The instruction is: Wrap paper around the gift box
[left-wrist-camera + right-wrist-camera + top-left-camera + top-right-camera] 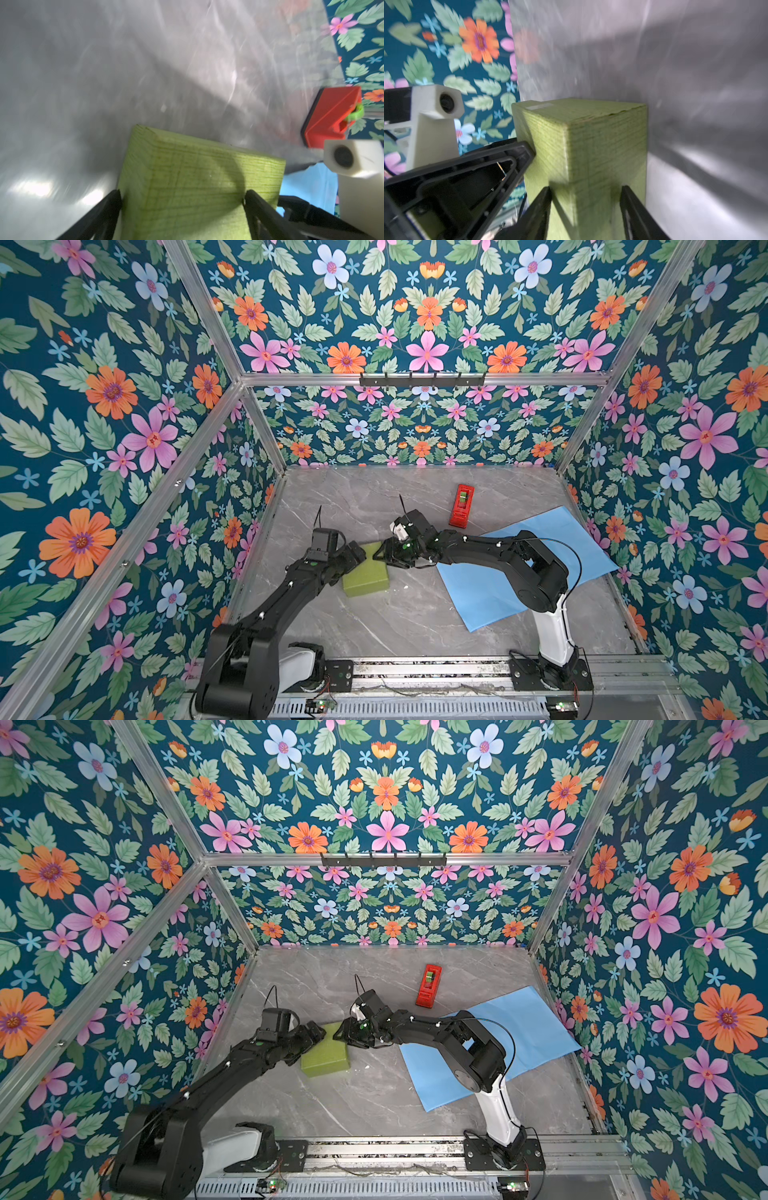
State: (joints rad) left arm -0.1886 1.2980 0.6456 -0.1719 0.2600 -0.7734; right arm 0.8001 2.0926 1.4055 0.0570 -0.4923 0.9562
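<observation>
Far left, the left arm (291, 593) reaches in low from the near corner, and the left jaws sit at the far left corner of the box (365, 578). They're spread wide. In the left wrist view one fingertip (110, 204) sits against the box's side and the other lies over its broad face, so I can't tell if that's an actual grip or just contact. The box is olive green, on the tabletop (395, 622) left of the middle and clear of the paper. Can't say from here whether its far edge is lifted a bit.

Right next to that, the right jaws are at the same far edge from the other side, almost nose to nose with the left ones. They're about half closed with the box's corner between them, and the right wrist view shows a fingertip (542, 203) on each side. That shot's blurry, so I can't tell if they're pinching it. A finger of the left jaws crowds into that view too, touching the box.

Further back and a little to the right there's a red tape dispenser (461, 508). It's clear of both arms, near the paper's far edge but not on it.

Then the paper (478, 597): light blue, lying skewed on the right half of the tabletop. The right arm (478, 549) stretches straight across it and hides a good strip of the sheet, elbow over the middle.
</observation>
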